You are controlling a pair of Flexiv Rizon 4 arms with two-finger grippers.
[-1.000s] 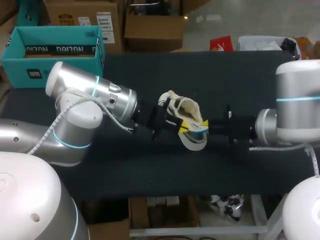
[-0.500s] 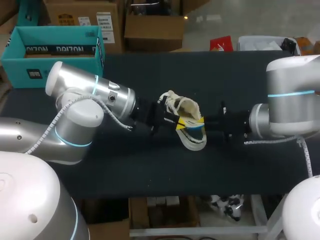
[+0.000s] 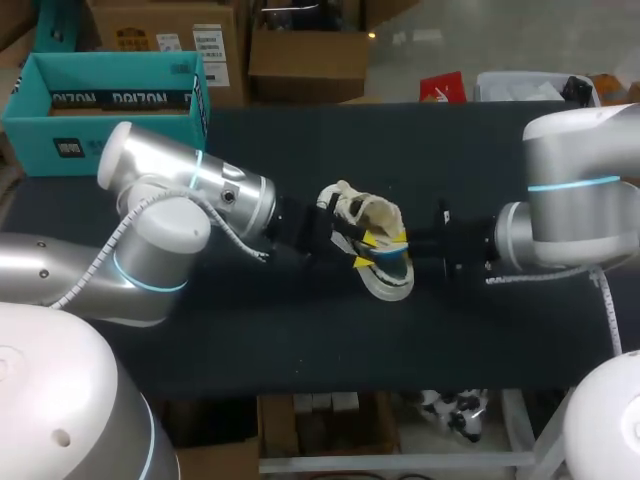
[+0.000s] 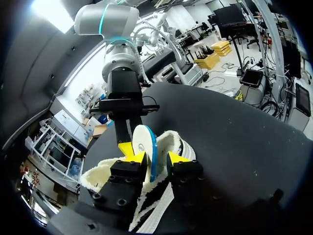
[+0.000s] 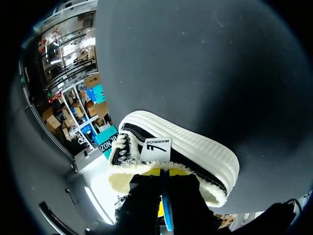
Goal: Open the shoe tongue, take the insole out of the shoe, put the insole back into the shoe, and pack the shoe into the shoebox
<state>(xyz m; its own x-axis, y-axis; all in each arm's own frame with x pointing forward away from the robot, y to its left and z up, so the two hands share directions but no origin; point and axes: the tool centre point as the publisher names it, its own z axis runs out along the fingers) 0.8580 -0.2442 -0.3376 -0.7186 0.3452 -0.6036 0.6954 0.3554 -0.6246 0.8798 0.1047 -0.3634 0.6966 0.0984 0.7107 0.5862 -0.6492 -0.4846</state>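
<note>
partly inside the shoe [image 5: 195,147] stands the insole [image 4: 144,147], clamped by the right gripper [image 5: 164,172]; the left gripper [image 4: 152,157] straddles it, grip unclear. the head and right wrist views show the shoebox [image 3: 60,150], well apart from the shoe.

Support: black cloth-covered table [image 3: 300,340] | Resting on it: 1 cream fleece-lined shoe with thick white sole [image 3: 375,213], mid-table | Far-left corner: 1 open teal cardboard shoebox [image 3: 100,125]

Shoe [image 3: 368,222] mid-table [image 3: 300,340], white sole facing the near edge. Left gripper [image 3: 366,251] at its opening from the left. Right gripper [image 3: 405,243] comes in from the right, at the blue-edged insole [image 3: 393,262]. Teal shoebox [image 3: 105,95] far left.
</note>
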